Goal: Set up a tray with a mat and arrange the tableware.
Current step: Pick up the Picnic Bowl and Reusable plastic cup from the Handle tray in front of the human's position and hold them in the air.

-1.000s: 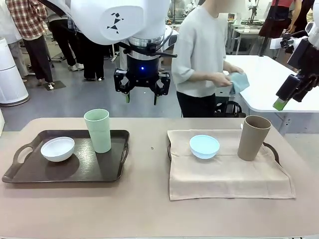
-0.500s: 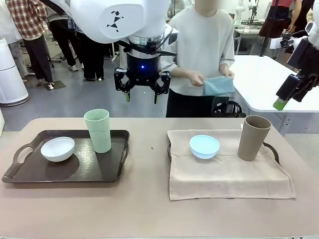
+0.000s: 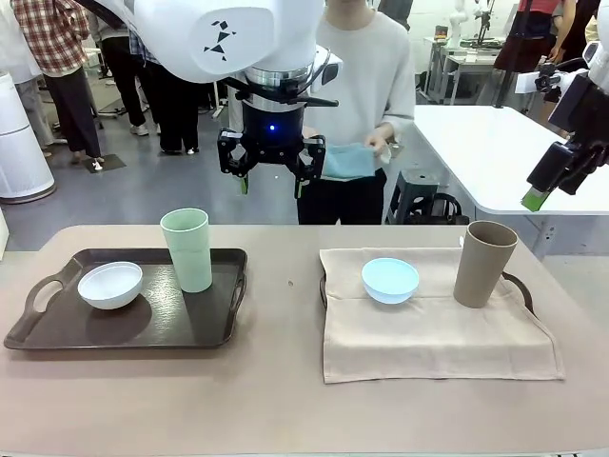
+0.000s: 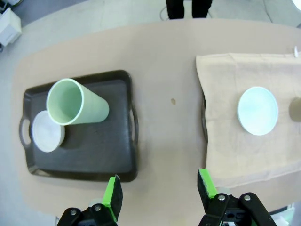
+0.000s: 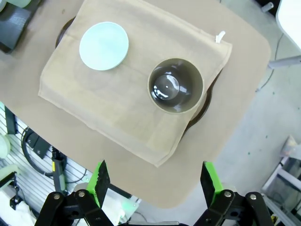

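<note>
Left jaws apart and empty, hanging high over the far side of the counter, close in front of the blue cloth held in the person's hand. Right jaws apart and empty, high off the right end.

Dark tray: white bowl and green tumbler on bare surface, no mat. Other tray: beige mat carrying blue bowl and brown tumbler.

Risks: the tall green tumbler tips if gripped off-centre. Jaws and hand may clash over the cloth.
</note>
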Robot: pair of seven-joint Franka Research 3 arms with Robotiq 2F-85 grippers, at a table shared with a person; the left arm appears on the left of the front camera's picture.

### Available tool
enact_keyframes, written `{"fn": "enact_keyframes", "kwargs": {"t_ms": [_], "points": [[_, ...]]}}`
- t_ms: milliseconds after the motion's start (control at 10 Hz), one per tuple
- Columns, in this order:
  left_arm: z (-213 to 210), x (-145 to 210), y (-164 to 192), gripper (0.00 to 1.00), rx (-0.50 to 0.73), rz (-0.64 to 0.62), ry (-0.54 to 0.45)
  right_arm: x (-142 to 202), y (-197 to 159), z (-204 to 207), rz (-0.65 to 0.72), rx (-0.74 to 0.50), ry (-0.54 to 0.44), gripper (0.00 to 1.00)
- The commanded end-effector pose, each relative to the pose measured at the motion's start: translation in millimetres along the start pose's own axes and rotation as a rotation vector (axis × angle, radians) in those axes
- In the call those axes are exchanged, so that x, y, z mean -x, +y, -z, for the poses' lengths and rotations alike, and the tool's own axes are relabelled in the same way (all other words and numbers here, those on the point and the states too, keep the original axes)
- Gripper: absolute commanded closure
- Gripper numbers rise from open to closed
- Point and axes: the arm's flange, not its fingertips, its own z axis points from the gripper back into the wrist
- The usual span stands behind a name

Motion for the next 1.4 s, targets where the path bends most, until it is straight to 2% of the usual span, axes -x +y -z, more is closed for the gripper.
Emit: {"fn": "enact_keyframes", "kwargs": {"t_ms": [0, 100, 200, 300, 600, 800, 1100, 1300], "points": [[2.0, -10.5, 18.8, 0.16, 0.024, -0.012, 0.03, 0.0, 0.0, 0.0, 0.0, 0.0, 0.0, 0.0], [2.2, -12.7, 42.1, 0.16, 0.037, -0.004, 0.021, 6.9, -6.1, -3.0, -0.003, 0.015, 0.0, 0.0], [2.8, -18.3, 76.6, 0.16, 0.044, 0.032, 0.041, 11.2, -15.4, -10.3, 0.056, 0.037, -0.01, 0.0], [7.3, -23.2, 111.4, 0.16, 0.089, 0.015, 0.064, 18.4, -24.5, -14.0, 0.109, 0.058, 0.0, 0.0], [27.9, -34.3, 220.5, 0.16, 0.154, -0.03, 0.156, 52.9, -64.0, -17.7, 0.277, 0.104, 0.093, 0.0], [50.2, -30.6, 281.4, 0.16, 0.227, -0.076, 0.197, 88.6, -98.9, -17.7, 0.383, 0.046, 0.108, 0.0], [74.2, -7.8, 369.3, 0.16, 0.25, -0.18, 0.215, 144.3, -150.0, -14.7, 0.51, -0.057, 0.07, 0.0], [80.6, 7.0, 401.3, 0.16, 0.243, -0.241, 0.192, 154.0, -157.7, -11.0, 0.498, -0.061, 0.074, 0.0]]}}
